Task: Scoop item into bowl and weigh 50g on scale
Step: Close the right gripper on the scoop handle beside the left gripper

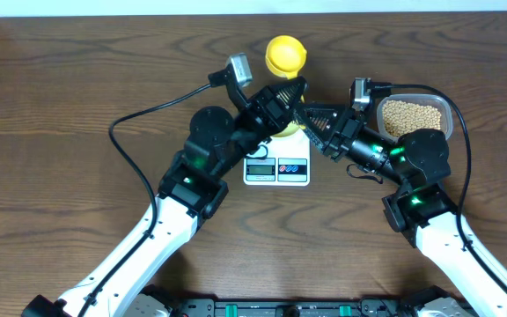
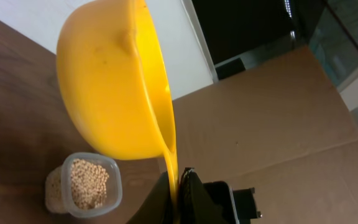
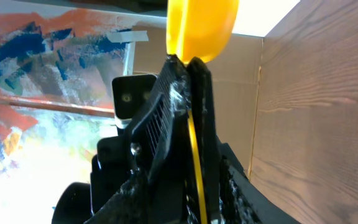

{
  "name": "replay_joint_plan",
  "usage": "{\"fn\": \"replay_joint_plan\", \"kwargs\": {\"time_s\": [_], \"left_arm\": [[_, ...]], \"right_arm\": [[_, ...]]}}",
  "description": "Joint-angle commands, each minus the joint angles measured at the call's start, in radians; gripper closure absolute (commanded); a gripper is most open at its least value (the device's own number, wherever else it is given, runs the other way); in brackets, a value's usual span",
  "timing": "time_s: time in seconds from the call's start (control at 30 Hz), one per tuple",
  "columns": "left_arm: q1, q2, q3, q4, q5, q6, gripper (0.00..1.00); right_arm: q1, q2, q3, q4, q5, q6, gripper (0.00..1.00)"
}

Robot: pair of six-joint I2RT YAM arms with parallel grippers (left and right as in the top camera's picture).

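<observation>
Both hands meet above the white flat digital scale (image 1: 277,170) at the middle of the dark wooden table (image 1: 77,88).

The left hand (image 2: 180,186) is clenched on the thin handle of a bright yellow plastic scoop (image 1: 286,55), whose cup lies past the scale's far edge and shows tipped on its side in the wrist view. The small round pale yellow bowl (image 1: 285,130) is on the scale's platform, mostly hidden under the left arm. The right hand (image 3: 191,65) is part open around a thin yellow edge, which the overhead view places at the bowl's rim. The small round tan beans (image 1: 409,119) fill a clear rectangular plastic tub (image 1: 451,113) to the right of the scale, apart from it.
</observation>
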Motion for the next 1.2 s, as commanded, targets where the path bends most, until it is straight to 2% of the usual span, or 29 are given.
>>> {"fn": "replay_joint_plan", "kwargs": {"time_s": [0.0,0.5,0.67,0.93,1.17], "left_arm": [[-0.008,0.003,0.011,0.01,-0.006,-0.001,0.93],[-0.008,0.003,0.011,0.01,-0.013,0.0,0.93],[-0.008,0.003,0.011,0.009,-0.032,0.0,0.93],[-0.008,0.003,0.011,0.01,-0.052,0.003,0.93],[-0.008,0.003,0.011,0.009,-0.085,0.026,0.93]], "right_arm": [[0.019,0.002,0.012,0.0,0.012,-0.013,0.67],[0.019,0.002,0.012,-0.008,0.011,-0.031,0.81],[0.019,0.002,0.012,-0.01,0.011,-0.031,0.8],[0.019,0.002,0.012,-0.011,0.011,-0.031,0.72],[0.018,0.002,0.012,-0.011,0.016,-0.031,0.73]]}}
